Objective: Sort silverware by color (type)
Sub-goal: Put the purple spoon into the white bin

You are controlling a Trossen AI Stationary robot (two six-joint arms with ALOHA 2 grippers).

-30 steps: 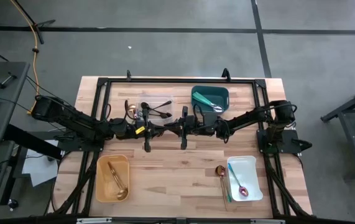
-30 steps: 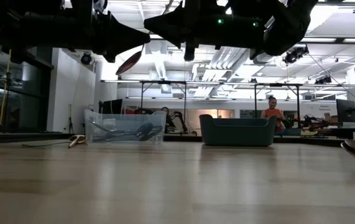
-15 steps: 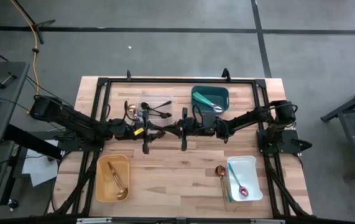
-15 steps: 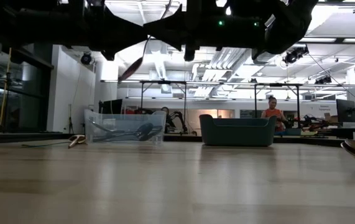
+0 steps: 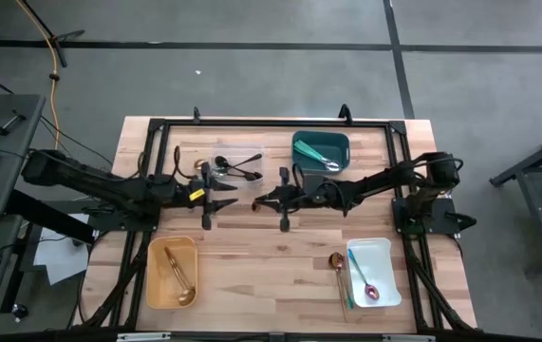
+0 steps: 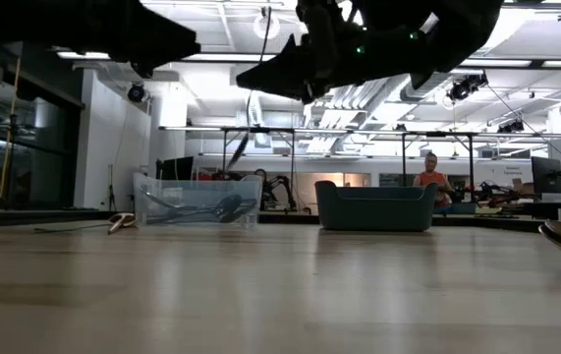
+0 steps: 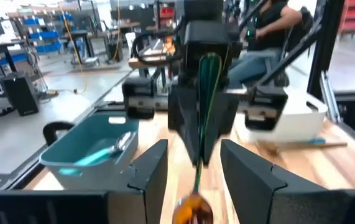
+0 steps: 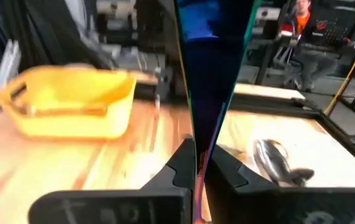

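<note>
Above the middle of the table, the right gripper pinches the handle of a slim iridescent spoon, which dangles bowl-down beneath its fingertips. Facing it just to its left, the left gripper has its fingers spread and holds nothing.

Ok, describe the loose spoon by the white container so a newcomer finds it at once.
In the high view, find the white container at the picture's lower right. Just beside its left wall, on the tabletop, lies a spoon with a coppery bowl. Unlike the pink spoon nearby, it sits outside the container.
</note>
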